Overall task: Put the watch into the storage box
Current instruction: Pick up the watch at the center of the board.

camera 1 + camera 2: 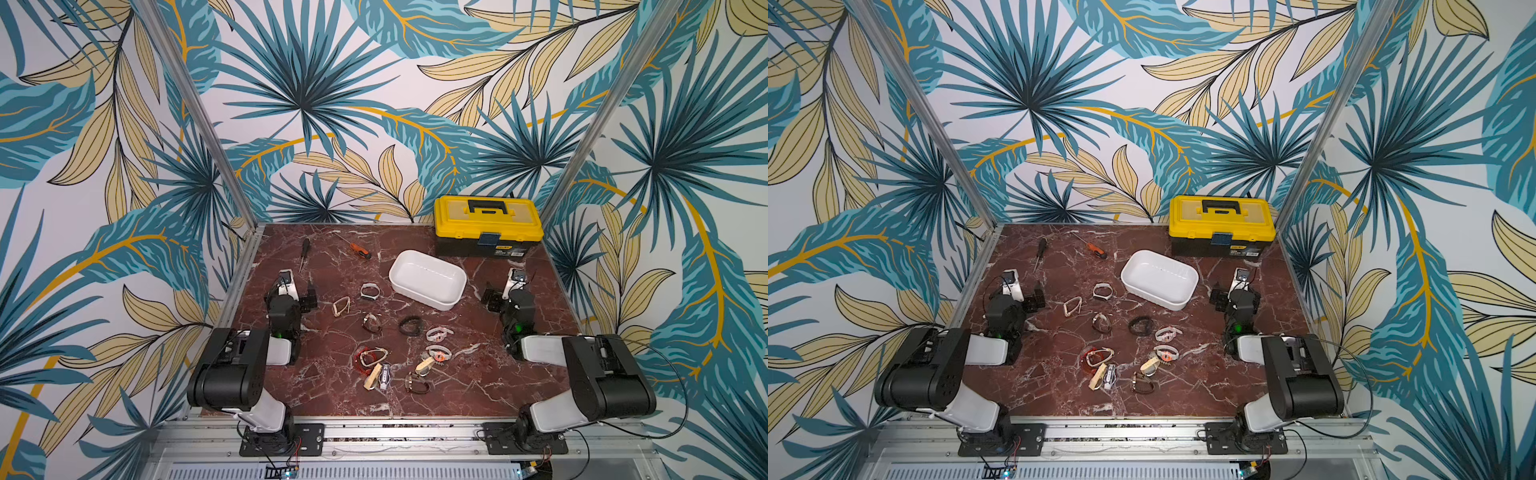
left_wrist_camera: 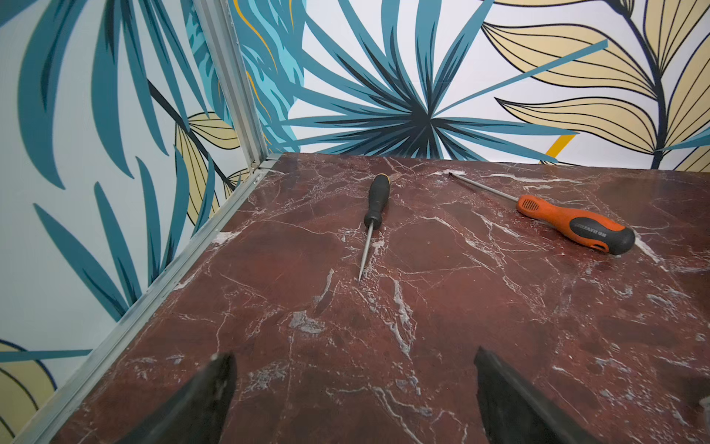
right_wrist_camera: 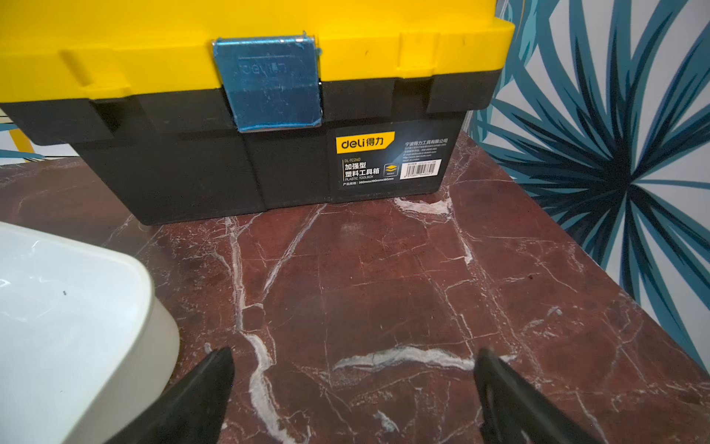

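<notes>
Box [image 1: 428, 279]: white tub, right of the tabletop's [image 1: 478, 386] centre toward the far edge, just in front of the toolbox [image 1: 488, 226] in the far right corner.

Watches [image 1: 371, 323]: several, all loose on the tabletop between centre and front edge, outside the box. The nearest [image 1: 369, 291] lies just beside it.

Left gripper [image 2: 351, 369]: jaws spread, nothing between them. It faces a black screwdriver [image 2: 378, 200] and an orange screwdriver [image 2: 572, 226] near the far left corner.

Right gripper [image 3: 353, 365]: jaws spread, nothing held, beside the box and facing the toolbox.
</notes>
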Available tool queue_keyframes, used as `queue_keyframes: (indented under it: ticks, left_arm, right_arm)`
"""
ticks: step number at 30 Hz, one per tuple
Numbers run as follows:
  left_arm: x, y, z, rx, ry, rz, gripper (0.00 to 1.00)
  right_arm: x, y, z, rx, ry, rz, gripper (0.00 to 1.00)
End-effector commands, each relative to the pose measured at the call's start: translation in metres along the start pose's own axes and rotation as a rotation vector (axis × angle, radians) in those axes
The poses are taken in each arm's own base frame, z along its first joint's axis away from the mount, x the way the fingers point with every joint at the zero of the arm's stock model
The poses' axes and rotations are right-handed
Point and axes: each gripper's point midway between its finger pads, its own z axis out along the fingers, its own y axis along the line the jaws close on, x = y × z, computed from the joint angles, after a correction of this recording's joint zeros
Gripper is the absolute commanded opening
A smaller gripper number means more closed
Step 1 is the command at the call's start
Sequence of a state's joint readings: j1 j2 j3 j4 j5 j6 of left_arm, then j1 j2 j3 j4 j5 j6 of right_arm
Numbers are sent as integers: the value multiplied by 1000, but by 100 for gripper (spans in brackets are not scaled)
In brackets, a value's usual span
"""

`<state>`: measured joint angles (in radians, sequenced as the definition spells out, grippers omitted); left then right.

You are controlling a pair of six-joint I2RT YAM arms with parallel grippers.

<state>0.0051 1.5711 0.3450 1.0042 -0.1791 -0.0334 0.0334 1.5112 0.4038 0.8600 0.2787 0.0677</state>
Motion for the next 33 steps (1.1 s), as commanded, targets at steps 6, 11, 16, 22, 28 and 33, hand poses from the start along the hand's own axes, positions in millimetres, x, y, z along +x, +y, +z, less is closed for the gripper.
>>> queue_keyframes:
  ticks: [6, 11, 16, 22, 28, 33]
  left_arm:
    - [-6, -2, 3, 3, -13, 3, 100]
    - [-6, -1, 3, 1, -13, 3, 100]
    - [-6, -1, 3, 10, -12, -2, 100]
    - [-68, -12, -31, -122, -55, 65, 100]
    - [-113, -38, -103, 42, 147, -287, 100]
    - [-87, -95, -165, 305, 490, -397, 100]
  right_arm:
    - [-2, 0, -3, -7, -11, 11, 100]
    - [-2, 0, -3, -7, -12, 12, 100]
    - [-2, 0, -4, -7, -14, 12, 100]
    - [-63, -8, -44, 27, 40, 106, 100]
    - [-69, 52, -116, -325, 328, 382, 99]
    - [-31, 115, -191, -575, 602, 471, 96]
